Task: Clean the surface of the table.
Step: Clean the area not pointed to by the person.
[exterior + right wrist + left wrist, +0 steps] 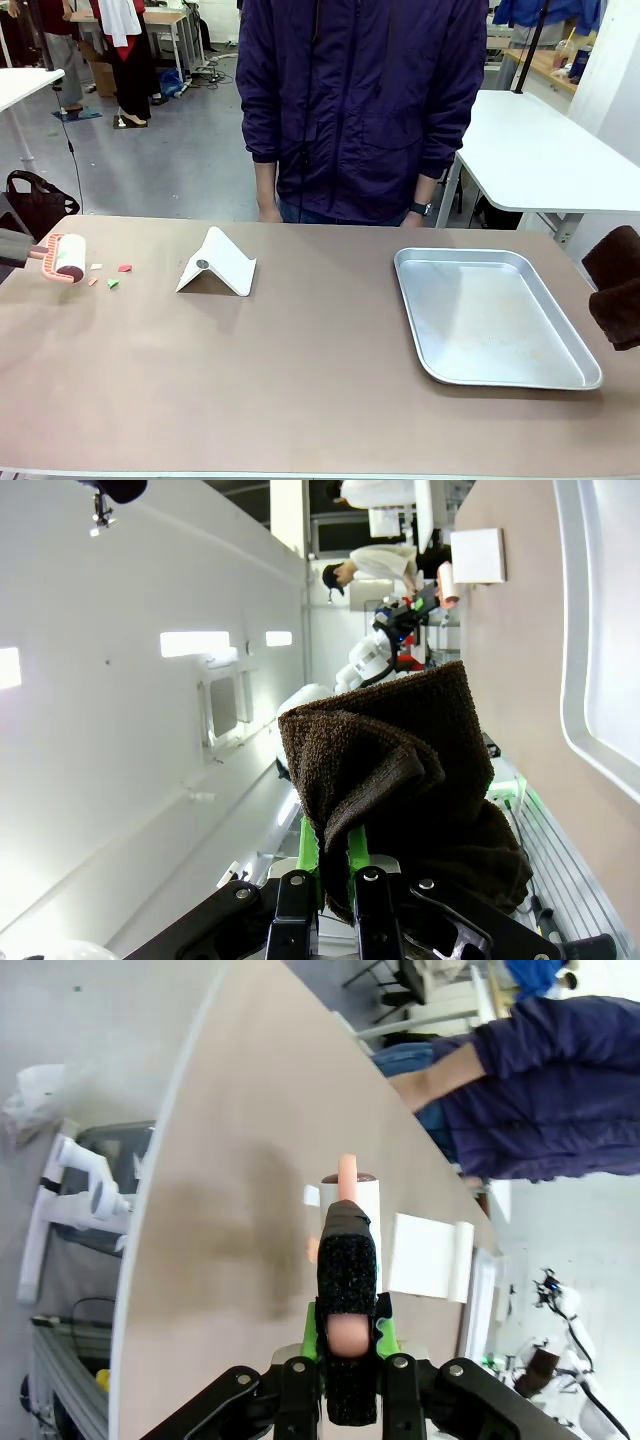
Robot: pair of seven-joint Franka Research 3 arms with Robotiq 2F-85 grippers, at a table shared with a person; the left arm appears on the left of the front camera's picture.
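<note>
1. while a person (360,100) in a dark purple jacket stands at the far side, the table (300,390), brown-taupe w/ a thin pale edge, spans the whole front view.
2. left gripper (348,1332): jaws clamped tight on the pink handle of a lint roller (66,256). roller head is at the table's far-left edge; can't tell if it touches the top.
3. small red, green & white scraps (110,275) lie on the top just right of the roller.
4. white folded stand (218,262) sits like a little tent, left of centre, apart from the scraps.
5. shiny metal tray (470,253) lies flat on the right half.
6. right gripper (330,860): jaws closed on a dark brown towel (400,770), which hangs at the table's right edge, near the tray, not touching it.
</note>
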